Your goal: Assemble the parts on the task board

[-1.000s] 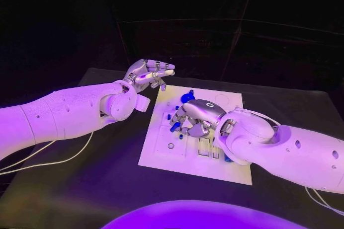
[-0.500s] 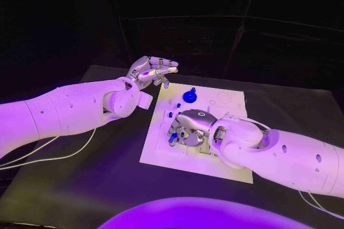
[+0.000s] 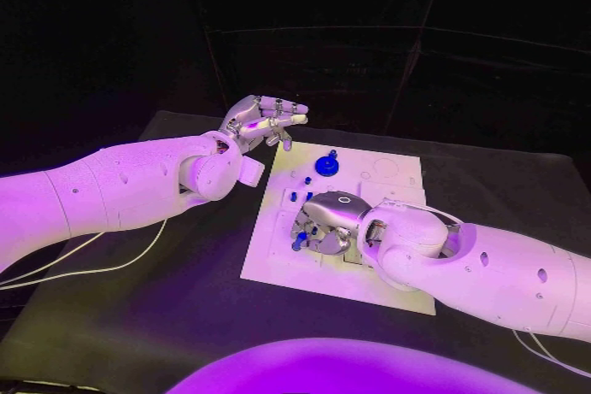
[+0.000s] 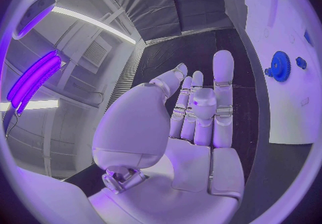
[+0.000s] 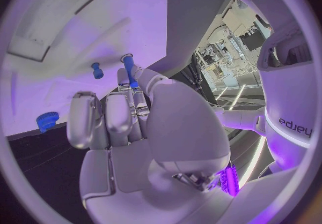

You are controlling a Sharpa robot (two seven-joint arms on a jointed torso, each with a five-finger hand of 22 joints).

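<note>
The white task board [image 3: 394, 179] lies in the middle of the black table. My right hand [image 3: 330, 218] hovers low over the board's left-middle and pinches a slim blue peg [image 5: 129, 69] between thumb and fingertips; the peg's tip [image 3: 300, 238] pokes out towards the board. A blue gear [image 3: 326, 164] stands at the board's far left, with small blue pegs [image 3: 307, 181] close by it. My left hand [image 3: 264, 120] is raised beyond the board's far-left corner, its fingers [image 4: 204, 109] held up together and holding nothing. The gear [image 4: 280, 66] lies off to its side.
A white cable [image 3: 99, 276] loops over the table [image 3: 160, 326] under my left arm. A shallow rectangular recess [image 5: 48, 16] and a short blue peg [image 5: 97, 70] mark the board [image 5: 124, 4] ahead of my right hand.
My right hand has drawn back towards the board's near side with the peg, away from the blue gear. The left hand has hardly moved.
</note>
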